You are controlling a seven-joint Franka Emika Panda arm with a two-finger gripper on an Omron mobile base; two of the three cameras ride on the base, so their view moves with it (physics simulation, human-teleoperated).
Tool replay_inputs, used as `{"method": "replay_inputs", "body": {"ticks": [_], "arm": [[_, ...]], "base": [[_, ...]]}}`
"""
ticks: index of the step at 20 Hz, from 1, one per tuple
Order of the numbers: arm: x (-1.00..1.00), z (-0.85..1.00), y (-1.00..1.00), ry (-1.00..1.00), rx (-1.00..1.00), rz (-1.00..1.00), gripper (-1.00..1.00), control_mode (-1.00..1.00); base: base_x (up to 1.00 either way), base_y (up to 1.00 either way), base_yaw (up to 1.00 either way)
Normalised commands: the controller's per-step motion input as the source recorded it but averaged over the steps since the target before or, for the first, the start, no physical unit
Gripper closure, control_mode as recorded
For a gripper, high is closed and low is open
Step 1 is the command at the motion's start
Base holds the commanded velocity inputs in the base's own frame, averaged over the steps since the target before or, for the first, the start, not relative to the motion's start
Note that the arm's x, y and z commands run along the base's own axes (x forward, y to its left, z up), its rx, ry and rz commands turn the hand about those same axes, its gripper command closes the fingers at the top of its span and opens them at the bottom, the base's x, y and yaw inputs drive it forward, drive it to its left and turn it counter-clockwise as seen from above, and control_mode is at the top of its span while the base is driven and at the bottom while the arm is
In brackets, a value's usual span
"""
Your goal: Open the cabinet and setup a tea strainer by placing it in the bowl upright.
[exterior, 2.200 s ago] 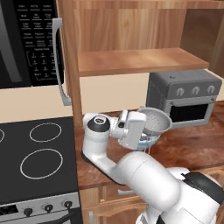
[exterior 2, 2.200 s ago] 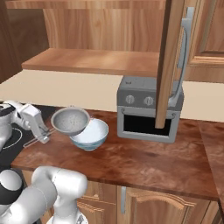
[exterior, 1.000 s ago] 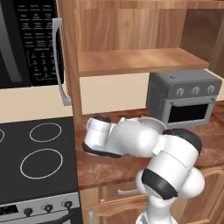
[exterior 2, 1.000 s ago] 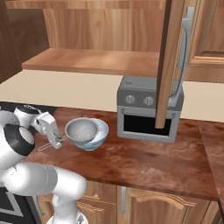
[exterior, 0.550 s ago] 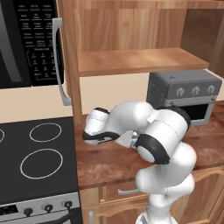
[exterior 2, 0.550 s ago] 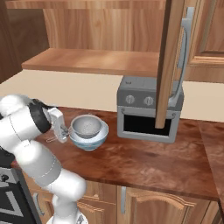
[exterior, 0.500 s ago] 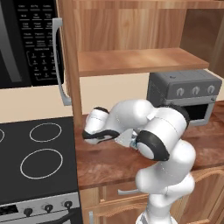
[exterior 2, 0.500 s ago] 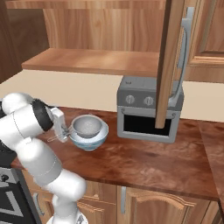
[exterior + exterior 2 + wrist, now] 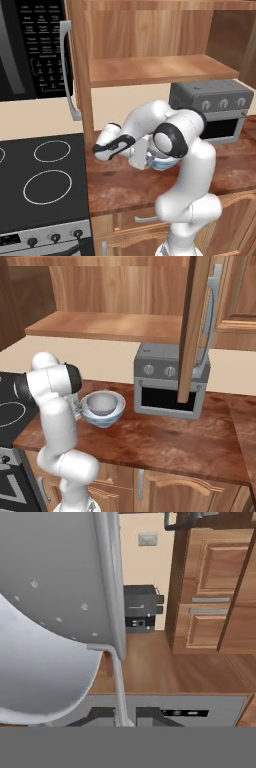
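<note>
The cabinet (image 9: 160,70) stands open, its door (image 9: 193,331) swung out over the toaster oven. On the counter sits the white bowl (image 9: 102,412), and the grey mesh tea strainer (image 9: 102,402) rests in it with its rim up. My gripper (image 9: 138,156) reaches in from the bowl's left side and is shut on the strainer's thin handle. In the hand view the handle (image 9: 119,684) runs down between my gripper (image 9: 122,716) tips, with the strainer basket (image 9: 60,577) and the bowl (image 9: 40,682) close in front. In the left base view my arm hides most of the bowl (image 9: 161,162).
A grey toaster oven (image 9: 170,386) stands right of the bowl under the open door. The black stove top (image 9: 40,180) lies left of the counter (image 9: 165,441), with the microwave (image 9: 30,45) above it. Upper cabinet doors show beyond the strainer in the hand view.
The strainer, held tilted above the bowl's left edge, has come down into the bowl. My arm has folded over, its elbow now up in front of the bowl.
</note>
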Motion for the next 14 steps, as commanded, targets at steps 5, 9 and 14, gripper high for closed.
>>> {"method": "replay_inputs", "body": {"ticks": [5,9,14], "arm": [[0.27,-0.30,0.00,0.00,0.00,0.00,1.00,-1.00],[0.21,-0.34,0.00,0.00,-0.02,0.00,1.00,-1.00],[0.07,-0.16,0.02,-0.01,0.00,0.00,1.00,-1.00]], "base": [[0.00,0.00,0.00],[0.00,0.00,0.00],[0.00,0.00,0.00]]}}
